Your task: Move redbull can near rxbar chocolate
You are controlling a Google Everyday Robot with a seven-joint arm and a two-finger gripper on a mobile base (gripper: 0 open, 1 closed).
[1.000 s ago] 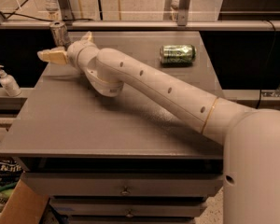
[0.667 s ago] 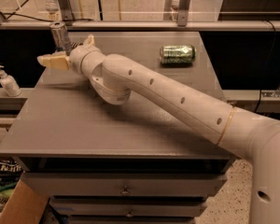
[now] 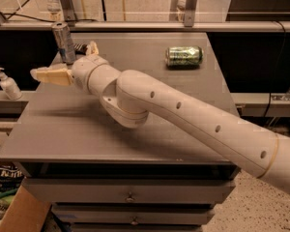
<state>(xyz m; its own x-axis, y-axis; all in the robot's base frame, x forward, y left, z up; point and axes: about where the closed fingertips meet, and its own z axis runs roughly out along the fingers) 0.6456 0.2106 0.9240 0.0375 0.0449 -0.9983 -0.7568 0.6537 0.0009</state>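
The redbull can [image 3: 63, 42], slim and silver, stands upright at the far left corner of the grey table [image 3: 174, 110]. The rxbar chocolate [image 3: 80, 47] shows only as a small dark sliver just right of the can, partly hidden behind my gripper. My gripper [image 3: 64, 60] is open just in front of the can. One pale finger [image 3: 48, 75] points left and the other [image 3: 92, 48] rises to the right of the can. The can is not held.
A green can [image 3: 183, 56] lies on its side at the far right of the table. A white pump bottle [image 3: 8, 84] stands on a lower ledge to the left. Railings run behind the table and drawers sit below its front edge.
My gripper has shifted a little toward the near side and the arm has swung lower to the right. The redbull can and the green can have not moved.
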